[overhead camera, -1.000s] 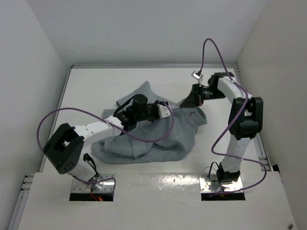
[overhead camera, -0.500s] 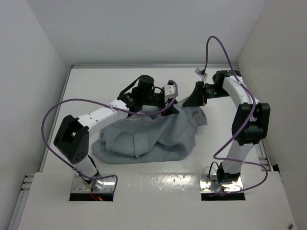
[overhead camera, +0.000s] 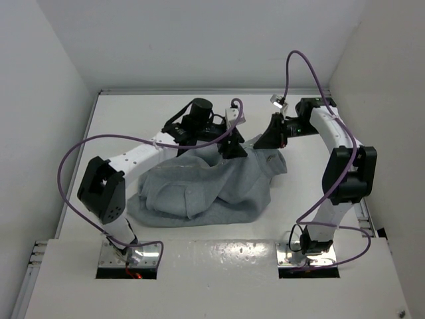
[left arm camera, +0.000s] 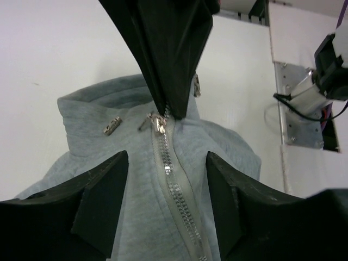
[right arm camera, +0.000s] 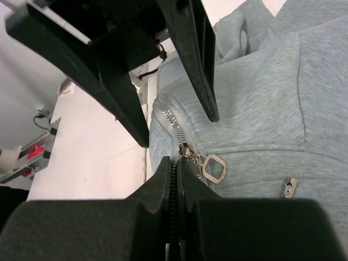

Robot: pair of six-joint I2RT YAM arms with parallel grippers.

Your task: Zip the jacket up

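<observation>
As it lies, jacket [overhead camera: 226, 193], collar [overhead camera: 272, 161] pointing far-right

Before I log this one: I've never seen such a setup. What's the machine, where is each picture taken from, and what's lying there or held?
Two robot arms are bolted to the near edge of a white table. The wide picture looks down from above and behind them; the other two come from a camera on each wrist, so the dark prongs at the bottom belong to that arm. A grey jacket lies crumpled on the table. The right gripper is pinched shut on the jacket beside the zipper pull, near the collar. The left gripper is open, its fingers either side of the zipper, holding nothing.
</observation>
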